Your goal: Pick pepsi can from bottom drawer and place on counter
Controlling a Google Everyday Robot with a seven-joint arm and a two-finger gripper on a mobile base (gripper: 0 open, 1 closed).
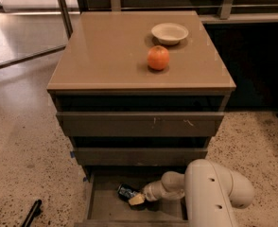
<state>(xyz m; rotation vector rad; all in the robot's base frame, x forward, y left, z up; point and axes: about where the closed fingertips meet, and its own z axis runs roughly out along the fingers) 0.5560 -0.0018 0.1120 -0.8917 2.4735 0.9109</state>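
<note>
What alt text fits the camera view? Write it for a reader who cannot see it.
The robot's white arm reaches into the open bottom drawer, with its gripper right at the dark pepsi can inside. An orange and a shallow white bowl sit on the tan counter above.
</note>
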